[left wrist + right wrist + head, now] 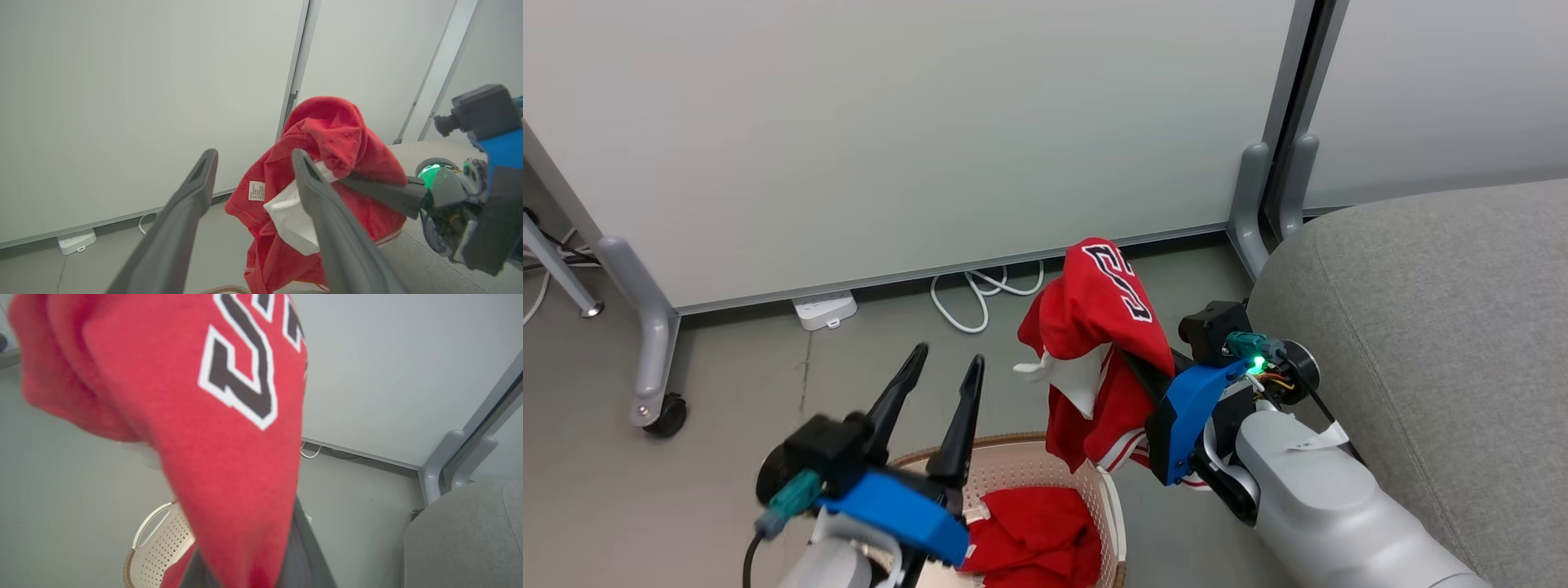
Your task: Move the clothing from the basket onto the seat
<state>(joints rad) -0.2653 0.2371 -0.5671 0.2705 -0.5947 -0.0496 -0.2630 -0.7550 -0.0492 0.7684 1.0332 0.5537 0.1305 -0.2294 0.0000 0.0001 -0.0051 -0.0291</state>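
Observation:
A red jersey with black-and-white lettering hangs in the air above the floor, draped over my right gripper, which is shut on it; the fingertips are hidden in the cloth. From the right wrist the jersey is close and covers the fingers. My left gripper stands open and empty above the basket, left of the jersey. The left wrist view has its fingers spread wide. A plain red garment lies inside the cream basket. The grey seat rises at the right, beside my right arm.
Pale partition panels on grey legs stand behind. One leg has a caster at the left, and two more legs stand by the seat's corner. A white power strip and looped cable lie on the grey floor at the panel's foot.

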